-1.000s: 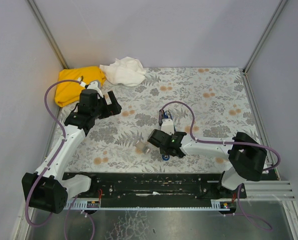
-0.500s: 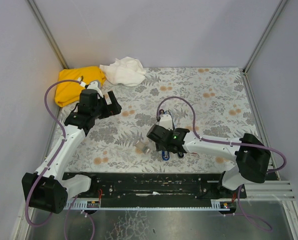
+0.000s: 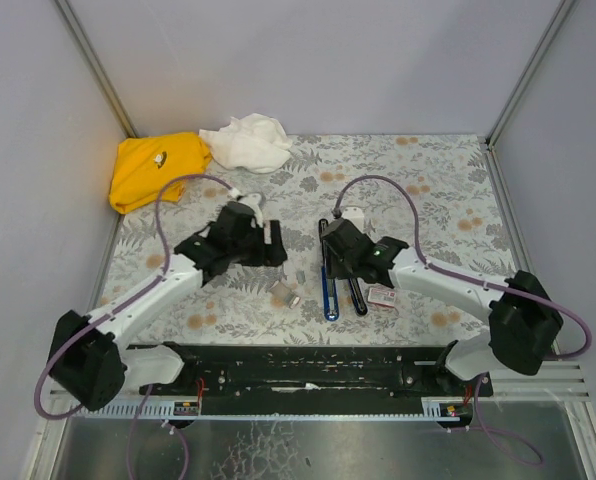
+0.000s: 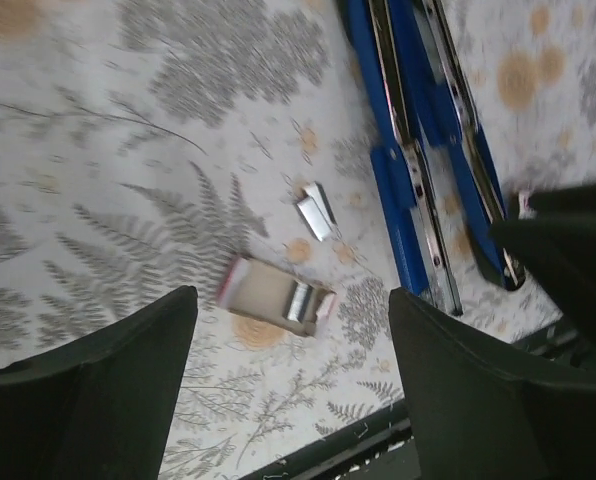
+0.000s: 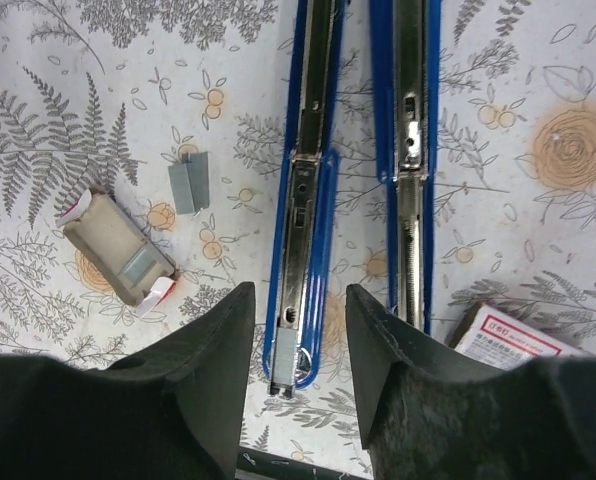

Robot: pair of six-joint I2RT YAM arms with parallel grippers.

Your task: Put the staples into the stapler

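Note:
Two staplers lie opened flat in the middle of the table, side by side. In the right wrist view both staplers show blue edges and metal channels (image 5: 303, 200). The whitish open staple tray (image 3: 278, 290) lies left of them, with a small grey staple strip (image 3: 292, 297) beside it. Tray (image 5: 118, 250) and strip (image 5: 188, 185) also show in the right wrist view. My right gripper (image 5: 298, 370) is open and empty above the near end of the left stapler. My left gripper (image 4: 293, 400) is open and empty above the tray (image 4: 273, 297).
A whitish box with red print (image 3: 381, 295) lies right of the staplers, also seen in the right wrist view (image 5: 508, 335). A yellow cloth (image 3: 153, 168) and a white cloth (image 3: 246, 142) lie at the back left. The black rail (image 3: 308, 365) runs along the near edge.
My left arm swung from near the yellow cloth to over the tray. My right gripper drew back toward the staplers' far end. The staplers now lie spread open, and the red-printed box shows.

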